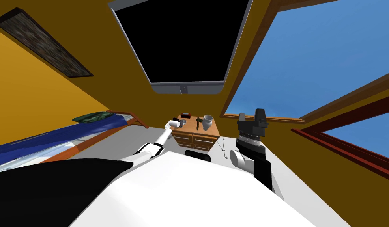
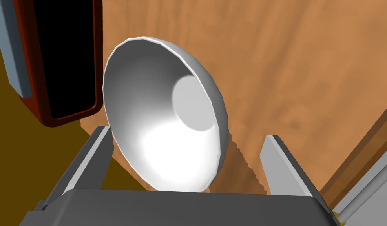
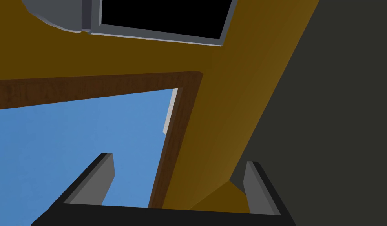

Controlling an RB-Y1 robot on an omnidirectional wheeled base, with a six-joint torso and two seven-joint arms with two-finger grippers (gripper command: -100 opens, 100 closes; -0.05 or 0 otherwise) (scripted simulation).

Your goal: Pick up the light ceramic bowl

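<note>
Now: left gripper (image 2: 187, 135) open and empty, fingers straddling the bowl (image 2: 161, 117). The bowl sits at the near left of the dresser (image 1: 193, 140), on its wooden top (image 2: 298, 78), just beside a dark-red-framed black slab (image 2: 67, 59). It lies off-centre between the fingers, rim close to one and well clear of the other. Judgement: centre first, ease further over the wall, then close slowly, since a smooth, flared shell will likely slip out. The bowl is plain glossy white with a faceted round rim and a small flat base; the top shows warm wood grain. Right gripper (image 3: 179, 161) is raised at right, fingers spread, idle.
</note>
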